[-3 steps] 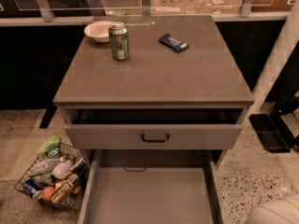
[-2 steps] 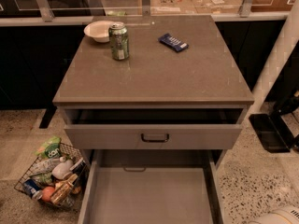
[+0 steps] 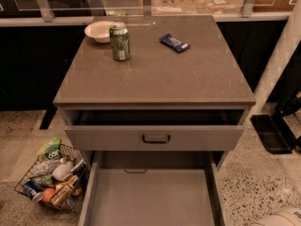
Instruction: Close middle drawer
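Observation:
The middle drawer [image 3: 150, 197] is pulled far out at the bottom of the camera view. Its plain grey inner floor is bare, and its front panel is cut off by the lower edge. Above it, the top drawer [image 3: 155, 136] with a black loop handle [image 3: 156, 139] stands a little open under the cabinet top. Only a white rounded part of my arm [image 3: 282, 218] shows in the bottom right corner, to the right of the middle drawer. My gripper itself is out of view.
On the cabinet top [image 3: 160, 74] stand a white bowl [image 3: 99, 31], a green can [image 3: 119, 41] and a dark blue packet [image 3: 174, 42]. A wire basket of snacks and bottles [image 3: 51, 175] sits on the floor at the left. A black stand base [image 3: 270, 133] is at the right.
The white arm part at the bottom right has sunk lower, towards the corner. Both drawers and the things on top have not moved.

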`<state>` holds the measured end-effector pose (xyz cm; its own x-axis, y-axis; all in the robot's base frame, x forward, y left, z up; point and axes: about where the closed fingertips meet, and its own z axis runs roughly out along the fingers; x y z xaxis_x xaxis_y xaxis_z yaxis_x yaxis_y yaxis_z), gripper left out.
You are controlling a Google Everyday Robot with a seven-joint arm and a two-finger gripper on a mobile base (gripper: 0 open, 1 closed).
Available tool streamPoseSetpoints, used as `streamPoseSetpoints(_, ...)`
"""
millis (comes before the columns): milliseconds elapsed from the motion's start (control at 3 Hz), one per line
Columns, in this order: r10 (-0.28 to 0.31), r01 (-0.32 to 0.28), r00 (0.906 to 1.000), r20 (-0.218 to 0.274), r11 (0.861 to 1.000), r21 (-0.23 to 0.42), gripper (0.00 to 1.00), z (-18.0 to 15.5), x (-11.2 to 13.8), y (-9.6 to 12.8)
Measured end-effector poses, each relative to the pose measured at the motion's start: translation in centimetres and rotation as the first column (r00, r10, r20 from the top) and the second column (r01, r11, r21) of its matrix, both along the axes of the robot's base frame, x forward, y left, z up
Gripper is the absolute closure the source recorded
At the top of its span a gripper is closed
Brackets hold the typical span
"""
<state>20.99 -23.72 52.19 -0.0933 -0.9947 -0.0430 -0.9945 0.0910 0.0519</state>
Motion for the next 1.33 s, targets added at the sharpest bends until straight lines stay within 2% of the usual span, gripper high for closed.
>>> streamPoseSetpoints(333, -0.007, 0.007, 0.9999, -0.011, 1.000, 0.004, 1.00, -1.7, 0.5, 0.1)
streamPoseSetpoints(667, -0.031, 0.032, 0.9986, -0.042, 0.999, 0.022, 1.00, -6.0, 0.6, -0.4)
streamPoseSetpoints(1000, -0.035, 0.040, 0.9953, -0.091, 0.998, 0.056, 1.00, -10.8, -0.8, -0.2)
streamPoseSetpoints(1333, -0.020, 0.030, 0.9928, -0.118, 0.996, 0.082, 1.00, -14.3, -2.1, 0.5)
